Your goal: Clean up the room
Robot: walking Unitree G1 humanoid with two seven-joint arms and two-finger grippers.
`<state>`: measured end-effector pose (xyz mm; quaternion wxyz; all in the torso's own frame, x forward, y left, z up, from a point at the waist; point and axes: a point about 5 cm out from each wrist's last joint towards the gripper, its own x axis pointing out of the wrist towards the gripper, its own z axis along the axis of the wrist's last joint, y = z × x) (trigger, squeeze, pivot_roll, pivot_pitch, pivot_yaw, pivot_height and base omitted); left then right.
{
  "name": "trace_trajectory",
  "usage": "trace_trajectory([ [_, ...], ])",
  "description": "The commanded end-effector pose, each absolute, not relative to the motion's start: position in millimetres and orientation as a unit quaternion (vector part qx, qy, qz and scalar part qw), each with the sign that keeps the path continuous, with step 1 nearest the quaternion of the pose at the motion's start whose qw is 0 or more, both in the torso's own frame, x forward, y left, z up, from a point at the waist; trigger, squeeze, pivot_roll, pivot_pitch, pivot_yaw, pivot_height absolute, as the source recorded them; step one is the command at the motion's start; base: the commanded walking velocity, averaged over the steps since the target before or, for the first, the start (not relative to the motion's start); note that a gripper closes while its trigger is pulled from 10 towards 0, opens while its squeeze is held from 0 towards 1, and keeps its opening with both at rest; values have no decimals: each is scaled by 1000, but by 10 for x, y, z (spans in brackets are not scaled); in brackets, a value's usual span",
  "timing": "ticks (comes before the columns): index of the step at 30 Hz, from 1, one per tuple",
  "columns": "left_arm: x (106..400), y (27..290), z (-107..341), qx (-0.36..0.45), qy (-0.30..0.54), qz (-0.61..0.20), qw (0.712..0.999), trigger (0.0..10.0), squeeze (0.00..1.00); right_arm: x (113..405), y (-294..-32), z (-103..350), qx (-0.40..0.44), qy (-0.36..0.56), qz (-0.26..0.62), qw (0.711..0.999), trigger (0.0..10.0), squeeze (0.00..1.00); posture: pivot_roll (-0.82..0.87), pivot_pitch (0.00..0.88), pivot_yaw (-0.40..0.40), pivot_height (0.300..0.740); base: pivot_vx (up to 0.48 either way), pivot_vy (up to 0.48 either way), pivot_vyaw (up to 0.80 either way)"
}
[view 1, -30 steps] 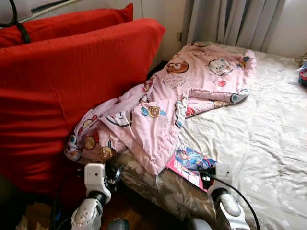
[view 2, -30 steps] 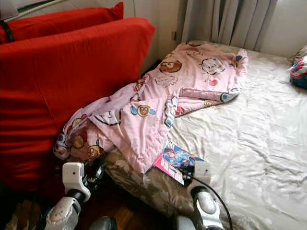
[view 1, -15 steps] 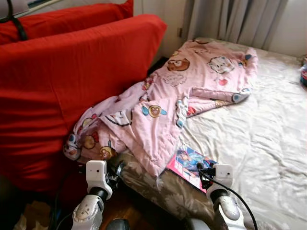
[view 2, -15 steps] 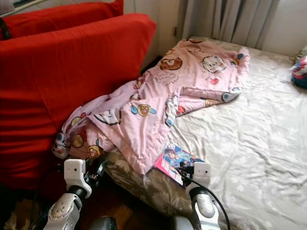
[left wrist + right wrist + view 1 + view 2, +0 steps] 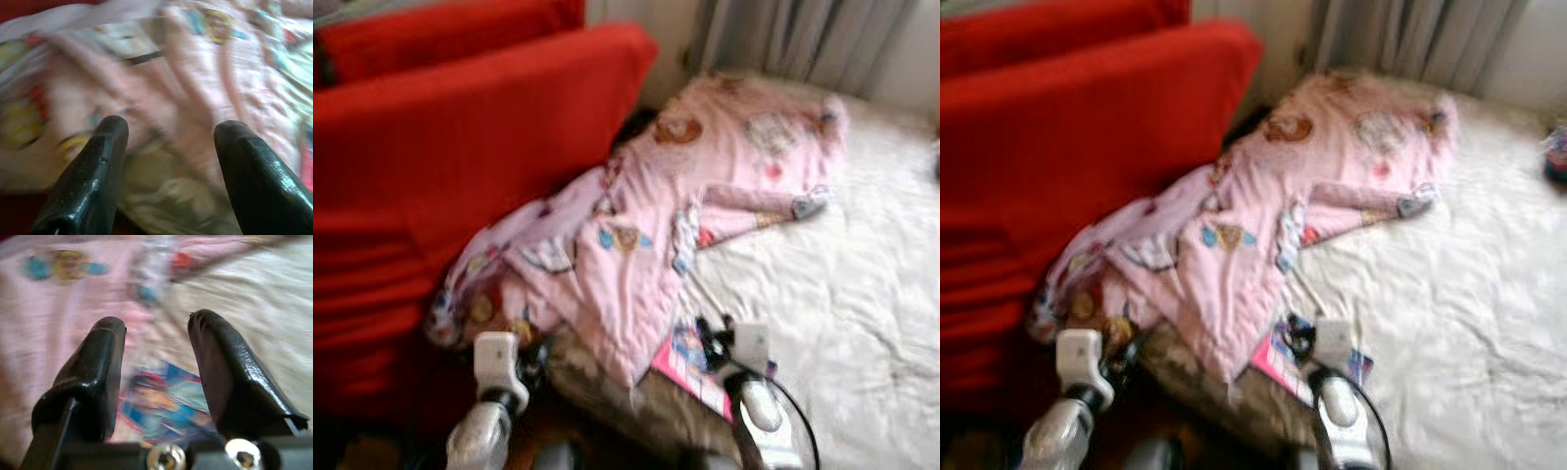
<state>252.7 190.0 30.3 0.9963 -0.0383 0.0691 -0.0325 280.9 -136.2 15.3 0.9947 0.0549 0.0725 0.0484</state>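
A pink cartoon-print blanket (image 5: 636,225) lies crumpled across the near corner of the bed (image 5: 842,294), spilling against the red cushions. A colourful picture book (image 5: 697,370) lies flat on the bed corner, partly under the blanket's edge. My right gripper (image 5: 710,341) hovers open just above the book (image 5: 166,401), fingers (image 5: 105,357) spread, and my right gripper (image 5: 156,323) points toward the blanket. My left gripper (image 5: 533,354) is open low at the bed's edge; in the left wrist view my left gripper (image 5: 171,127) faces the blanket's hanging folds (image 5: 146,88). All views are blurred.
Two big red cushions (image 5: 440,166) stand on the left, tight against the bed. Grey curtains (image 5: 803,39) hang behind the bed. The cream sheet on the right is bare and wrinkled. Dark floor (image 5: 607,446) shows below the bed corner.
The picture has shifted and blurred, so the camera is moving. My right gripper now reaches over the book's far edge rather than beside it. The left gripper has also moved.
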Motion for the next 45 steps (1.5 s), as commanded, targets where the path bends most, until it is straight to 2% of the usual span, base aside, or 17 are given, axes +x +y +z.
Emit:
trace_trajectory([
  [1,2509,1801,283,-42,71,-47,995,10000,0,2643,-1510,-19,59,108,14,992,10000,0,-16,101,2,638,0,0,0],
  [10,2493,1788,271,-44,72,-50,995,10000,0,2595,-1581,-48,55,110,-8,992,10000,0,-16,98,4,638,0,0,0],
  [22,2483,1759,259,-42,73,-59,995,10000,0,2595,-1522,-82,42,129,8,991,10000,0,-17,75,9,638,0,0,0],
  [25,2480,1766,260,-41,73,-59,995,10000,0,2601,-1505,-79,41,129,11,991,10000,0,-14,70,11,623,0,0,0],
  [41,2417,1812,259,-35,75,-56,995,10000,0,2613,-1591,-132,51,156,-16,986,10000,0,6,88,17,623,0,0,0],
  [45,2410,1826,265,-33,75,-54,995,10000,0,2627,-1592,-81,57,128,-17,990,10000,0,9,91,20,608,0,0,0],
])
